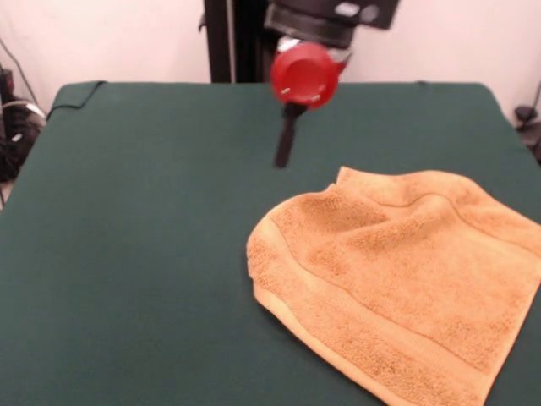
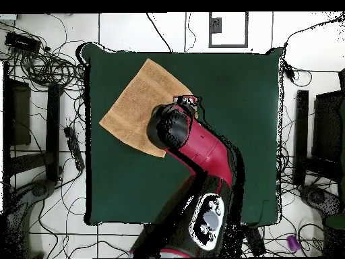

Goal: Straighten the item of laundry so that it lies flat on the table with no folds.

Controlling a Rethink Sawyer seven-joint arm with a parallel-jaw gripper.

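The orange-tan towel (image 1: 397, 279) lies on the right half of the dark green table (image 1: 127, 254), reaching the picture's right and bottom edges. Its left corner is rounded, as if tucked under. A small flap is folded at its far corner, and ripples cross its middle. A woven band runs along its near left edge. My gripper (image 1: 285, 144) hangs below the red wrist, high above the towel's left corner, holding nothing. In the overhead view the towel (image 2: 135, 101) lies at the table's (image 2: 236, 135) upper left, and the arm covers its right corner and the gripper.
The black pedestal (image 1: 228, 38) stands at the table's far edge. Cables lie on the floor off the left side (image 1: 13, 127) and all round the table in the overhead view (image 2: 47, 67). Dark equipment stands at the right (image 2: 327, 128).
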